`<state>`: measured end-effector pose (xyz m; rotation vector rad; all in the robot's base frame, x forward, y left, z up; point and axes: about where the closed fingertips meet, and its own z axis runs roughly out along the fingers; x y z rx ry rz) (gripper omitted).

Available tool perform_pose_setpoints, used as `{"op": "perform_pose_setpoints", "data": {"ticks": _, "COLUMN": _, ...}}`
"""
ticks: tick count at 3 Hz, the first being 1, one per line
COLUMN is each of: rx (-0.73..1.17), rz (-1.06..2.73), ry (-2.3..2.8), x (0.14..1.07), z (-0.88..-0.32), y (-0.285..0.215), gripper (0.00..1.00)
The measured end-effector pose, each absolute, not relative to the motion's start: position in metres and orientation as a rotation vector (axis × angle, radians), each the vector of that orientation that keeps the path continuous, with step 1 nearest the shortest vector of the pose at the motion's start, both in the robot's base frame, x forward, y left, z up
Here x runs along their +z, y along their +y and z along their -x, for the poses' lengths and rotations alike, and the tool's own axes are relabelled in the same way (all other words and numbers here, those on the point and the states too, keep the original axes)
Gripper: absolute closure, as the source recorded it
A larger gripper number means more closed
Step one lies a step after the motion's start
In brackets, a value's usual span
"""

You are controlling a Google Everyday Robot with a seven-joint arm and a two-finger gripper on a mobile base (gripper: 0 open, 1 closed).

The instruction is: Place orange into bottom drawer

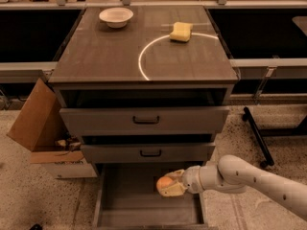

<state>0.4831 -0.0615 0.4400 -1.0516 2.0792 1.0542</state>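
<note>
1. Cardboard box point(38, 123): brown, sitting on the speckled floor point(43, 200) at the far left. It is standing upright beside the cabinet's left side, with its open flap sticking up at the left. Small items are lying inside, too unclear to name.
2. White bowl point(116, 17): sitting upright near the back left corner of the cabinet top point(96, 56), well apart from everything else on that surface.
3. White arc point(142, 56): a thin curved line running across the dark cabinet top, from the front centre toward the back right.
4. Two upper drawers: the top drawer point(105, 121) and the middle drawer point(115, 153) are each showing a grey front with a dark bar handle. Both are standing slightly forward of the cabinet frame.
5. Bottom drawer point(129, 202): standing pulled fully out, showing its flat grey floor and low side walls.
6. Orange point(164, 181): small and round, hanging above the right half of the bottom drawer's floor, just below the middle drawer's front. It is not resting on the floor of the drawer.
7. Gripper point(167, 185): pale fingers are clamping the orange between them, reaching in from the right over the open drawer.
8. Yellow sponge point(181, 31): lying flat at the back right of the cabinet top, touching the arc.
9. Arm point(254, 178): white, extending from the lower right toward the drawer.
10. Black bar point(256, 135): lying on the floor at the right.
</note>
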Motion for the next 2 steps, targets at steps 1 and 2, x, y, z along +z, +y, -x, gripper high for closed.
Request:
{"op": "perform_pose_setpoints", "data": {"ticks": 1, "rx": 1.054, "rz": 1.052, "ry": 2.079, "x": 0.44, "z": -0.483, "y": -0.062, "gripper": 1.0}}
{"op": "perform_pose_setpoints", "data": {"ticks": 2, "rx": 1.027, "rz": 1.034, "ry": 2.123, "x": 0.392, "z": -0.496, "y": -0.064, "gripper": 1.0}}
